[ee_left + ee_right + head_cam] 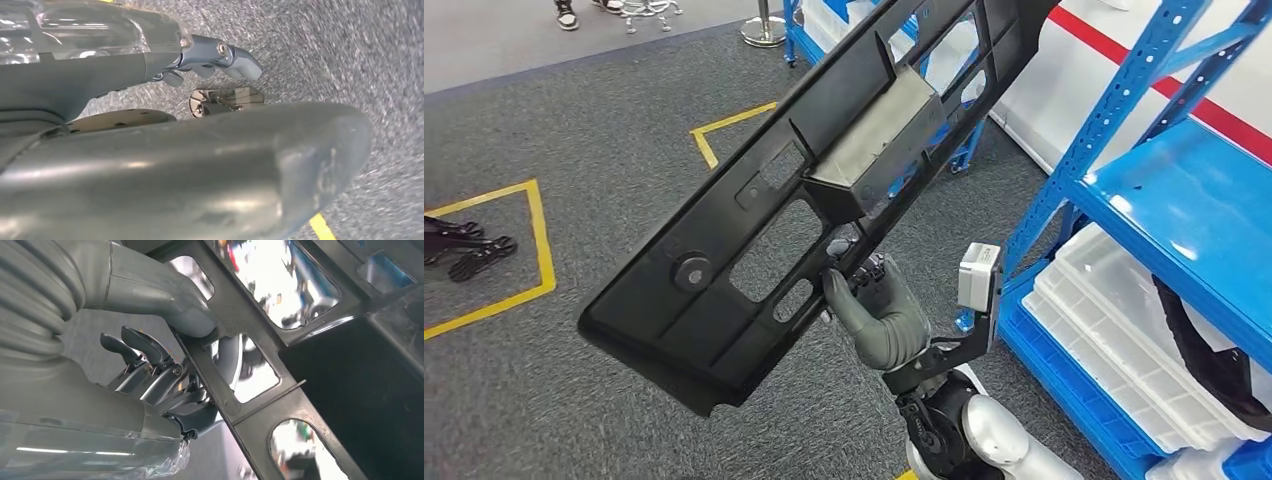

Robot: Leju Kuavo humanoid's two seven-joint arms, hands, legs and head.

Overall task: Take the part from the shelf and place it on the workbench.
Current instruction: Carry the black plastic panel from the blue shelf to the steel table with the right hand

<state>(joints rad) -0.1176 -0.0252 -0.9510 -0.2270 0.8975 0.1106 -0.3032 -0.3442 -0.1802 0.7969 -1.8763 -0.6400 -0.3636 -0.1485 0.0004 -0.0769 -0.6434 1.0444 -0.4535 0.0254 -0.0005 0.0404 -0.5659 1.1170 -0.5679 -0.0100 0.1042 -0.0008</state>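
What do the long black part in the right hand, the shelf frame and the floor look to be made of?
The black part looks like moulded plastic, matte with a faint sheen: thin ribbed walls, cut-out windows. The right hand grips its lower edge. The shelf seems to be blue-painted steel, glossy, with perforated uprights. The floor looks like grey speckled carpet with yellow tape lines, though the weave is too fine to confirm.

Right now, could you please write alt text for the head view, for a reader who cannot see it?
The robot's right hand grips the lower edge of a long black plastic part, holding it tilted above grey carpet marked with yellow tape lines. A blue shelf rack with white trays stands to the right.
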